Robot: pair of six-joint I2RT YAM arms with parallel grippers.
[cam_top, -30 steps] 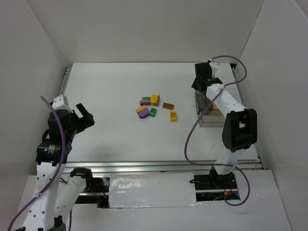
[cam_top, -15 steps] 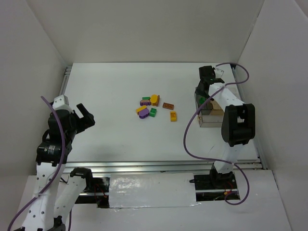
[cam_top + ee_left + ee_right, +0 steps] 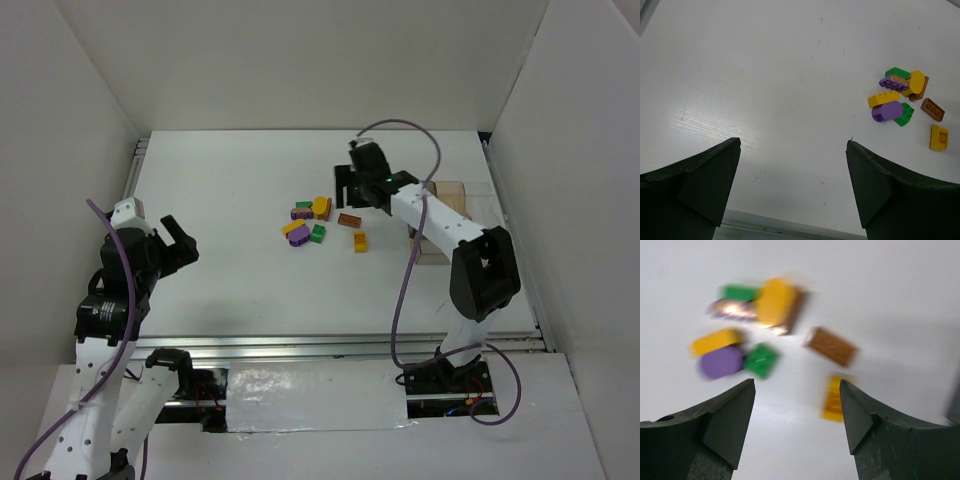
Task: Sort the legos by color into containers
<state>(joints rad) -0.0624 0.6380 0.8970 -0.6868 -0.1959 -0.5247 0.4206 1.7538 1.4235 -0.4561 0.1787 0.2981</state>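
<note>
The legos (image 3: 318, 222) lie in a loose cluster mid-table: green, purple, yellow-orange and brown bricks. My right gripper (image 3: 347, 192) hovers just behind them, open and holding nothing. Its wrist view is blurred; the gripper (image 3: 797, 381) looks down on a yellow brick (image 3: 833, 399) beside its right finger, a brown brick (image 3: 831, 346), a green one (image 3: 760, 360) and a purple one (image 3: 721, 361). The containers (image 3: 455, 192) sit at the right, partly hidden by the right arm. My left gripper (image 3: 178, 240) is open and empty at the left, far from the legos (image 3: 900, 97).
White walls enclose the table on three sides. A metal rail (image 3: 340, 345) runs along the near edge, with the arm bases in front of it. The right arm's purple cable (image 3: 400, 125) loops above the far table.
My right arm swung left from over the containers to above the lego pile, and its jaws went from shut to open. The left arm has not moved.
</note>
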